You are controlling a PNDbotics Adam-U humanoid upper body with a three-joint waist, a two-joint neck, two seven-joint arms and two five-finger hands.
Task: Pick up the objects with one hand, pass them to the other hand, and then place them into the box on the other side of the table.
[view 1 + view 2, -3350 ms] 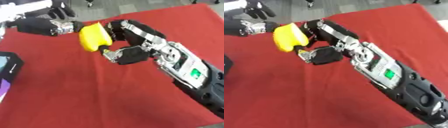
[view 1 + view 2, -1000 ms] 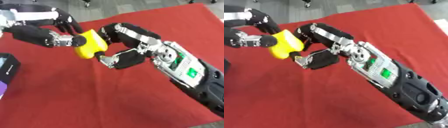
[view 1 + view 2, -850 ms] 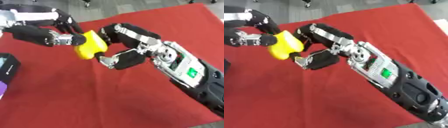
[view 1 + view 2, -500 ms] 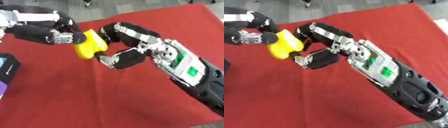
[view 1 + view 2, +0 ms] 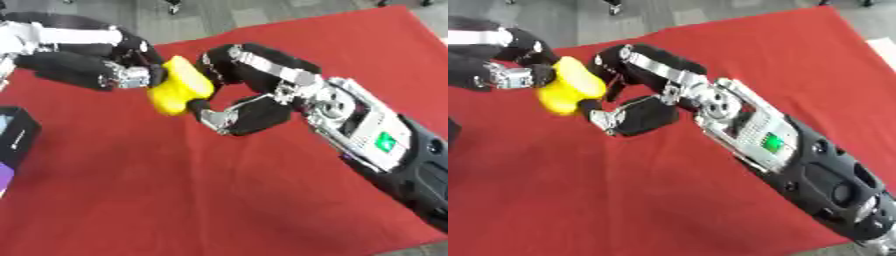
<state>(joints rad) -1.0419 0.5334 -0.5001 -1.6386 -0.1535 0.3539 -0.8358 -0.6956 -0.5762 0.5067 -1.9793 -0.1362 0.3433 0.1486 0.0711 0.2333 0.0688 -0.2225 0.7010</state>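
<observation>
A yellow block-like object (image 5: 179,92) hangs above the red table cover (image 5: 175,195), held between both hands. My left hand (image 5: 101,72) comes in from the left, its fingers curled over the object's left side. My right hand (image 5: 254,105) reaches in from the right. Its fingers arch over the object's top right, and its thumb touches the lower right corner. The object's far side is hidden behind the fingers.
A black box (image 5: 16,140) with a purple part sits at the left edge of the red cover. Grey floor lies beyond the table's far edge. My right forearm (image 5: 376,145) crosses the right half of the table.
My left hand's fingers, raised a second ago, have come down around the yellow object's left side. The right hand and the object have barely moved.
</observation>
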